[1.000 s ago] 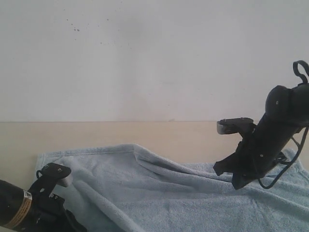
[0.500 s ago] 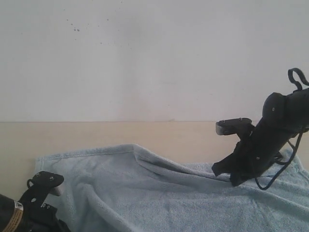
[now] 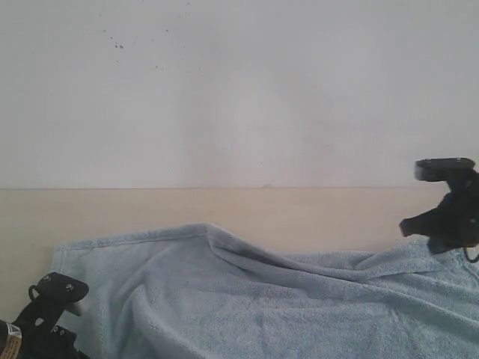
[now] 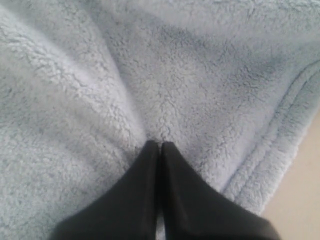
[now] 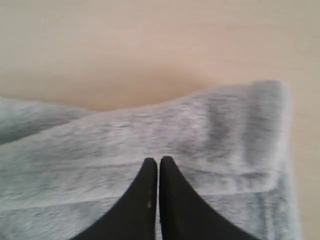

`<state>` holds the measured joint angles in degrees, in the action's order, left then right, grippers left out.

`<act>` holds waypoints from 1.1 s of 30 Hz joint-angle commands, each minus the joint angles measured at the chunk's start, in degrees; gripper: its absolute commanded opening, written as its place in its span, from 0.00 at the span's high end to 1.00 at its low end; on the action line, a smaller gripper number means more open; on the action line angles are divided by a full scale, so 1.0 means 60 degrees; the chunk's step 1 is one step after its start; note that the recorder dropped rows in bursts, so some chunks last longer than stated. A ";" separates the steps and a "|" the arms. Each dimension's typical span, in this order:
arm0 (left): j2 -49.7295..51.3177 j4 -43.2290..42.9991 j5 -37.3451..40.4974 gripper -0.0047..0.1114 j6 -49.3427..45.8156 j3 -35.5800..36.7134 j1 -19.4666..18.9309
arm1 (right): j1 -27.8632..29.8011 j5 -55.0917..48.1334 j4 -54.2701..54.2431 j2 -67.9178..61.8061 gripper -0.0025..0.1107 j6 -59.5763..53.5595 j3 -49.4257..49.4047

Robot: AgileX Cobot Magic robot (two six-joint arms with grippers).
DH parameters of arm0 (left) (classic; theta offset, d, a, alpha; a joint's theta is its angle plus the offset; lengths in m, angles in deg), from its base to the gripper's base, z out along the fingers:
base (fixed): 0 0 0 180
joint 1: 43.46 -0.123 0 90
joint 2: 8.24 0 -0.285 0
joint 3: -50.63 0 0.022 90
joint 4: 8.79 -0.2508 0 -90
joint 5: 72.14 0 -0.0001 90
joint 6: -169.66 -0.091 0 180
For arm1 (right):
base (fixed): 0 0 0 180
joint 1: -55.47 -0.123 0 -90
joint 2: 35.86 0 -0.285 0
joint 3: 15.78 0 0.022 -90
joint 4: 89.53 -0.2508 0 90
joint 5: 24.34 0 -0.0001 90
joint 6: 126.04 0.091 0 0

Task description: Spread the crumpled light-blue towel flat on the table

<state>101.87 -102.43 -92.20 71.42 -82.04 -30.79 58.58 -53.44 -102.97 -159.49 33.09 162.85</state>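
The pale blue towel (image 3: 262,299) lies mostly spread over the beige table (image 3: 150,209), with a long ridge fold running from its far-left part down toward the right. In the left wrist view, my left gripper (image 4: 159,145) is shut, its tips resting at a crease in the towel (image 4: 165,75) near the stitched hem (image 4: 280,145). My right gripper (image 5: 158,160) is also shut, just over the towel (image 5: 150,135) near a corner. In the exterior view the right gripper (image 3: 413,225) hangs above the towel's far-right edge. No tag shows.
A white wall (image 3: 239,90) rises behind the table. Bare tabletop (image 5: 150,40) stretches beyond the towel's far edge and also shows (image 4: 305,200) beside the hem. The left arm (image 3: 45,307) sits low at the front-left corner.
The right arm has swung right and lifted off the towel's right side. The left arm has sunk lower toward the front-left corner. The towel lies almost unchanged.
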 commanded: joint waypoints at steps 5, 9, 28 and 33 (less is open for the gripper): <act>-0.1294 -0.1051 0.1960 0.92 -0.0229 0.0471 -0.0015 | 0.1826 -0.0258 -0.1847 0.0091 0.97 -0.0573 0.0051; -0.3189 -0.1051 0.1960 0.92 -0.1017 0.0190 -0.0015 | 0.1845 -0.0688 -0.1956 0.0091 0.97 -0.1444 0.0051; -0.1991 0.3344 -0.2795 0.92 -0.4698 -0.0199 -0.0015 | 0.1845 0.0066 -0.3385 -0.0449 0.53 -0.2494 0.0051; -0.1233 0.4160 -0.2848 0.92 -0.4806 -0.0303 -0.0015 | 0.1845 0.0284 -0.3637 -0.0917 0.53 -0.2685 0.0051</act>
<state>92.53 -80.58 -108.38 43.62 -83.29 -30.90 69.54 -52.86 -123.34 -163.60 18.36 162.85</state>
